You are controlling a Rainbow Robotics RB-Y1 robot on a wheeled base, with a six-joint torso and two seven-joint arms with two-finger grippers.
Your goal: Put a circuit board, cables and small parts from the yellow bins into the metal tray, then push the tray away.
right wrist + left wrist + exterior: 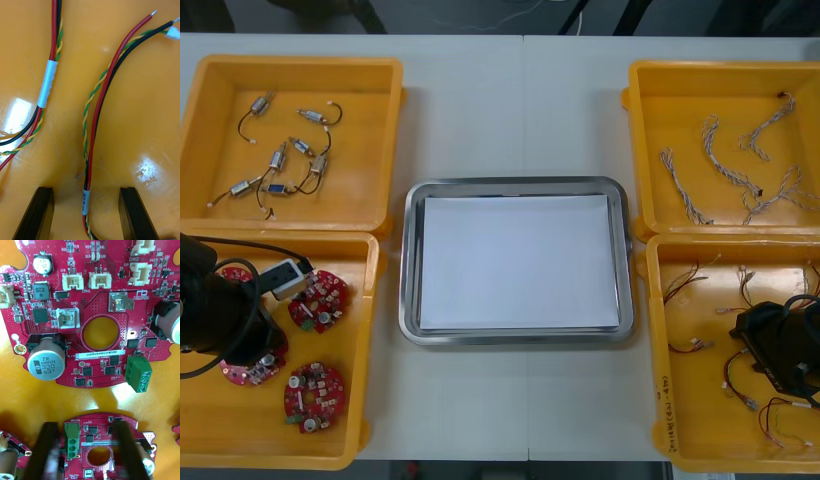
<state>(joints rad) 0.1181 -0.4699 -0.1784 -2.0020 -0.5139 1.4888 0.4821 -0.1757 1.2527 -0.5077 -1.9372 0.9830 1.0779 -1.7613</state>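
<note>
Circuit boards [317,300] in bin [352,425], left gripper [85,426] above

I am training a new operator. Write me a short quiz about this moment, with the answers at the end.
1. True or false: the left pincer is shut.
2. The right pincer hangs over which yellow bin? A) near right B) far right C) near left
3. Fill in: between the right pincer's open fingers runs a red, black and yellow-green ___.
Key: 1 false, it stands open astride a round red circuit board; 2 A; 3 cable.
</note>
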